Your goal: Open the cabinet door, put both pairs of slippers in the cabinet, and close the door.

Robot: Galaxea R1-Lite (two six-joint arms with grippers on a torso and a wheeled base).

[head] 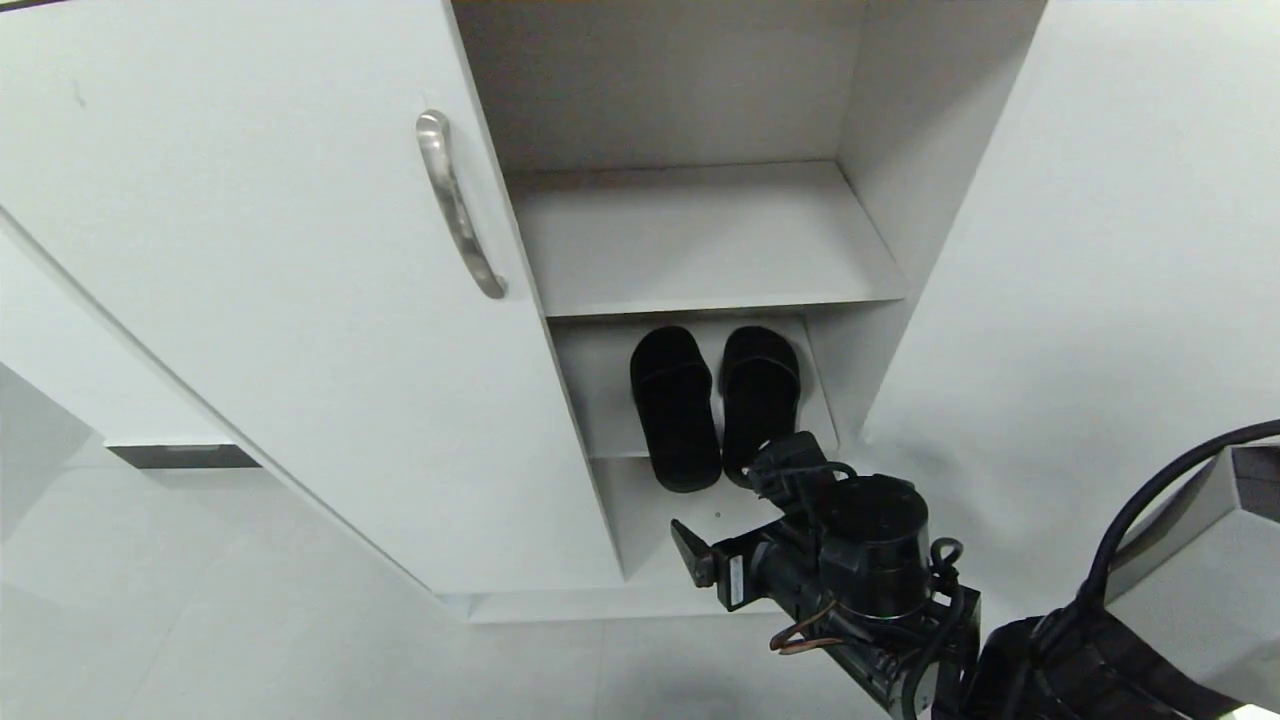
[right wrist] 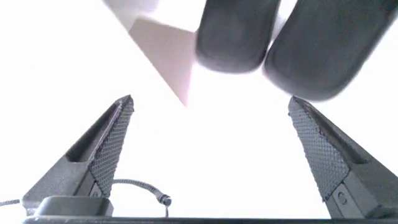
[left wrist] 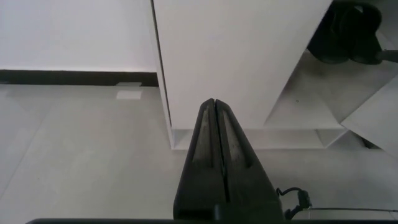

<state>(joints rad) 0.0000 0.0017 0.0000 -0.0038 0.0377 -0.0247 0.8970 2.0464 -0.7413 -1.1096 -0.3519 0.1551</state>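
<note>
Fingers (right wrist: 112, 143) of the right gripper (right wrist: 210, 102) stand wide apart, mesh-textured pads facing each other, with nothing between them. Just beyond their tips sit the rounded heels of a pair of black slippers (right wrist: 280, 37), near but not touching. The head view adds what the wrist camera cannot: the slippers (head: 715, 400) lie side by side, toes inward, on the lower shelf (head: 600, 390) of the white cabinet (head: 880, 130). Their heels poke out over the shelf's front edge, and the right gripper (head: 745, 500) hangs just in front of and below them. The arm's own housing covers the heel of the slipper on the robot's right.

The left gripper (left wrist: 214, 109) is pressed fully closed, pads flat together and holding nothing, low over the pale floor (left wrist: 81, 149). Its camera catches the cabinet's base from the side, a dark skirting strip (left wrist: 74, 78) along the wall, and the slippers as a dark shape cut off at the frame's edge.

Above the slippers is an upper shelf (head: 700, 235). Left of the opening a door (head: 250, 250) carries a curved metal handle (head: 458, 205). A broad white panel (head: 1100, 250) flanks the opening's right; whether it is the swung-out door I cannot tell for sure.
</note>
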